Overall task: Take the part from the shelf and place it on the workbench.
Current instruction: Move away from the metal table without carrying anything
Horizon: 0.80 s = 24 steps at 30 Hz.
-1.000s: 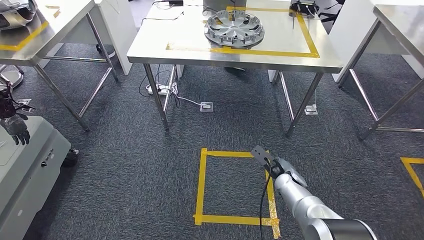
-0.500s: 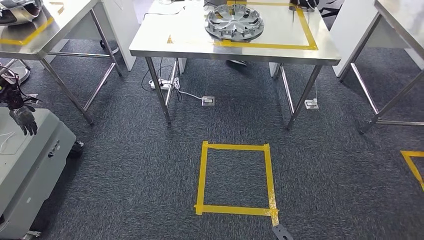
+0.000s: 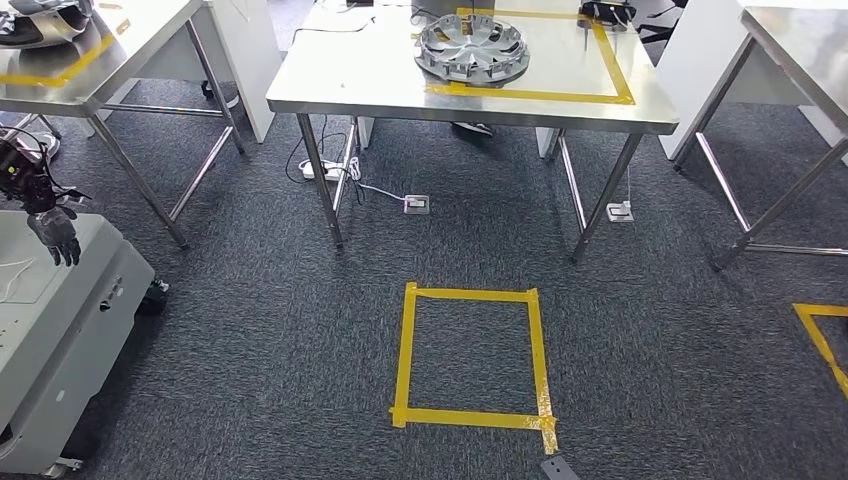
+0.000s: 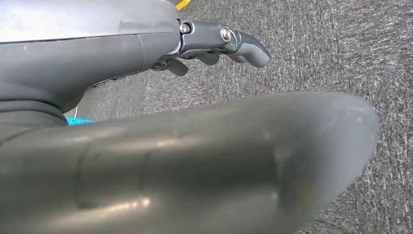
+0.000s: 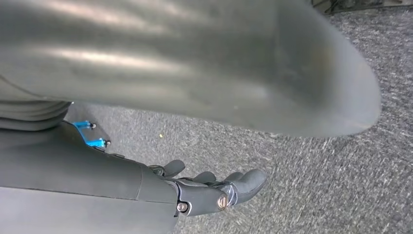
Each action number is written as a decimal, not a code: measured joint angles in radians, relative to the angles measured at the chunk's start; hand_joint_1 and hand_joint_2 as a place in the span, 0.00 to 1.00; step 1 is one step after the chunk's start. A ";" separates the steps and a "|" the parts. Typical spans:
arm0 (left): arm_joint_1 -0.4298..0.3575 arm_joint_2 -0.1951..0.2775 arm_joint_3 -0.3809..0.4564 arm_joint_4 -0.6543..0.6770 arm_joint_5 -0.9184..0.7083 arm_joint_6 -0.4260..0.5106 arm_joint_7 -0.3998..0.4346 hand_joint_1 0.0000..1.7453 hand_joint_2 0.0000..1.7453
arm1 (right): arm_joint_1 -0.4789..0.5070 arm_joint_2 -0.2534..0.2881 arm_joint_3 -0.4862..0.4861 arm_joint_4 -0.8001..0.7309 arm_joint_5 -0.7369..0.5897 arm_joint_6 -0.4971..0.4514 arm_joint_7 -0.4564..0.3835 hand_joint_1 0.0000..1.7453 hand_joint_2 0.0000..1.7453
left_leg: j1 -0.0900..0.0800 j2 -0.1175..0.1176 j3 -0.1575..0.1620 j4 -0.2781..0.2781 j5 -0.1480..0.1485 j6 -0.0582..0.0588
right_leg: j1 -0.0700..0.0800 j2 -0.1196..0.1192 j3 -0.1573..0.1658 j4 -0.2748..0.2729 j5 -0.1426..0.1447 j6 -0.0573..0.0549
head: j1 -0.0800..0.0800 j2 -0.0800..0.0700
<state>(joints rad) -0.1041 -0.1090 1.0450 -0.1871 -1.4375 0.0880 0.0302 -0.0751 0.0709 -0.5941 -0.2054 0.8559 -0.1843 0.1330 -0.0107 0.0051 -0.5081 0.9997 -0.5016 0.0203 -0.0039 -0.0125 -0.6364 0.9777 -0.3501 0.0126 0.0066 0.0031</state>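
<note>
Two hands are showing in the wrist views, each hanging over dark grey carpet with nothing in it: the left hand is keeping its dark fingers loosely apart beyond the thick grey thumb, and the right hand is lying the same way, fingers slack and spread. In the head view a sliver of the right hand is poking in at the bottom edge, just beside the corner of a yellow tape square stuck to the carpet. Beyond the square, a steel workbench on thin metal legs is standing, with cables and a power strip lying under it. The part, a round silver wheel cover with spoked ribs, is resting on the bench top across a yellow tape outline, well apart from both hands. A grey cart is standing at the left.
</note>
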 joint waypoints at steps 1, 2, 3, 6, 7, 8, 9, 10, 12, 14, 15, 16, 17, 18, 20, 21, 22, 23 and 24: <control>-0.002 -0.001 0.000 0.000 -0.001 0.002 0.001 0.00 0.00 | 0.001 0.000 0.000 0.000 0.004 0.002 0.002 0.00 0.00 | 0.005 0.000 0.000 -0.008 0.009 0.005 | 0.001 0.002 -0.005 0.008 -0.012 0.003 | 0.001 0.000; -0.003 -0.002 -0.001 0.000 -0.004 0.004 0.002 0.00 0.00 | 0.003 0.001 0.000 0.001 0.009 0.005 0.004 0.00 0.00 | 0.010 0.002 -0.002 -0.016 0.018 0.009 | 0.001 0.005 -0.016 0.034 -0.039 0.006 | 0.002 0.000; -0.004 -0.003 -0.001 0.000 -0.006 0.006 0.003 0.00 0.00 | 0.004 0.001 0.000 0.002 0.015 0.010 0.008 0.00 0.00 | 0.014 0.003 -0.005 -0.022 0.025 0.012 | -0.001 0.008 -0.034 0.082 -0.079 0.008 | 0.003 0.000; -0.004 -0.003 -0.004 0.000 -0.017 0.006 0.009 0.00 0.00 | 0.009 0.003 0.000 0.004 0.034 0.019 0.017 0.00 0.00 | 0.016 0.006 -0.027 -0.018 0.033 0.010 | -0.011 0.011 -0.091 0.274 -0.185 0.018 | 0.005 0.000; -0.005 -0.003 -0.006 0.000 -0.020 0.005 0.011 0.00 0.00 | 0.010 0.003 0.000 0.004 0.039 0.020 0.019 0.00 0.00 | 0.018 0.005 -0.034 -0.013 0.035 0.007 | -0.015 0.011 -0.087 0.294 -0.191 0.022 | 0.005 0.000; -0.005 -0.003 -0.008 0.000 -0.025 0.004 0.010 0.00 0.00 | 0.010 0.003 0.000 0.004 0.044 0.019 0.021 0.00 0.00 | 0.021 0.002 -0.042 -0.007 0.037 0.002 | -0.019 0.011 -0.063 0.273 -0.181 0.025 | 0.005 0.000; -0.006 -0.003 -0.011 0.000 -0.029 0.002 0.008 0.00 0.00 | 0.009 0.003 0.000 0.004 0.048 0.018 0.022 0.00 0.00 | 0.025 -0.004 -0.050 0.000 0.038 -0.005 | -0.025 0.014 -0.018 0.216 -0.162 0.030 | 0.004 0.000; -0.008 -0.003 -0.014 0.000 -0.034 0.000 0.005 0.00 0.00 | 0.006 0.003 0.000 0.004 0.051 0.018 0.025 0.00 0.00 | 0.029 -0.010 -0.059 0.009 0.038 -0.014 | -0.028 0.024 0.030 0.146 -0.153 0.035 | 0.005 0.000; -0.021 -0.006 -0.018 0.000 -0.037 0.001 0.005 0.00 0.00 | 0.000 0.006 0.001 0.004 0.062 0.023 0.035 0.00 0.00 | 0.033 -0.024 -0.074 0.023 0.038 -0.033 | -0.029 0.048 0.090 0.060 -0.143 0.030 | 0.006 0.000; -0.048 -0.019 -0.019 0.000 -0.034 0.009 0.024 0.00 0.00 | -0.010 0.009 0.002 0.004 0.073 0.031 0.053 0.00 0.00 | 0.032 -0.041 -0.082 0.029 0.043 -0.051 | -0.025 0.052 0.089 0.058 -0.149 0.012 | 0.006 0.000; -0.061 -0.026 -0.019 -0.001 -0.033 0.013 0.038 0.00 0.00 | -0.017 0.010 0.002 0.004 0.079 0.034 0.062 0.00 0.00 | 0.032 -0.049 -0.086 0.029 0.047 -0.059 | -0.025 0.045 0.087 0.055 -0.152 0.003 | 0.006 0.000; -0.071 -0.033 -0.019 -0.001 -0.032 0.015 0.051 0.00 0.00 | -0.026 0.012 0.003 0.004 0.082 0.035 0.068 0.00 0.00 | 0.034 -0.052 -0.092 0.032 0.047 -0.065 | -0.026 0.036 0.083 0.055 -0.150 -0.007 | 0.005 0.000; -0.078 -0.037 -0.019 0.000 -0.032 0.016 0.060 0.00 0.00 | -0.034 0.014 0.004 0.004 0.084 0.035 0.071 0.00 0.00 | 0.035 -0.047 -0.102 0.049 0.033 -0.070 | -0.026 0.029 0.080 0.053 -0.145 -0.017 | 0.004 0.000; -0.084 -0.041 -0.019 0.000 -0.032 0.016 0.066 0.00 0.00 | -0.039 0.017 0.005 0.004 0.085 0.035 0.073 0.00 0.00 | 0.035 -0.038 -0.119 0.087 0.005 -0.073 | -0.026 0.021 0.077 0.051 -0.140 -0.025 | 0.001 0.000; -0.093 -0.046 -0.020 0.000 -0.032 0.017 0.069 0.00 0.00 | -0.042 0.019 0.008 0.004 0.086 0.035 0.072 0.00 0.00 | 0.035 -0.019 -0.166 0.213 -0.074 -0.074 | -0.019 0.005 0.069 0.051 -0.133 -0.035 | -0.003 0.000; -0.097 -0.047 -0.022 0.000 -0.033 0.017 0.068 0.00 0.00 | -0.042 0.020 0.008 0.005 0.086 0.035 0.070 0.00 0.00 | 0.034 -0.016 -0.186 0.270 -0.100 -0.074 | -0.015 -0.005 0.064 0.052 -0.130 -0.039 | -0.003 0.000; -0.099 -0.048 -0.024 0.001 -0.036 0.019 0.064 0.00 0.00 | -0.041 0.020 0.008 0.005 0.085 0.035 0.067 0.00 0.00 | 0.032 -0.014 -0.191 0.299 -0.108 -0.072 | -0.010 -0.014 0.060 0.053 -0.128 -0.041 | -0.003 0.000; -0.100 -0.051 -0.027 0.001 -0.042 0.022 0.059 0.00 0.00 | -0.041 0.021 0.008 0.005 0.085 0.036 0.062 0.00 0.00 | 0.030 -0.012 -0.177 0.291 -0.097 -0.068 | -0.007 -0.023 0.056 0.054 -0.126 -0.042 | -0.003 0.000; -0.101 -0.057 -0.032 0.001 -0.049 0.029 0.054 0.00 0.00 | -0.041 0.023 0.008 0.005 0.085 0.036 0.059 0.00 0.00 | 0.028 -0.007 -0.144 0.246 -0.073 -0.063 | -0.004 -0.031 0.054 0.055 -0.125 -0.042 | -0.003 0.000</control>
<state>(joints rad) -0.2047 -0.1660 1.0128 -0.1864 -1.4868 0.1171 0.0838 -0.1164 0.0940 -0.5859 -0.2007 0.9404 -0.1479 0.1919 0.0168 -0.0018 -0.6525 1.2453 -0.5743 -0.0423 -0.0074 -0.0438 -0.5824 1.0326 -0.4752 -0.0294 0.0031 0.0031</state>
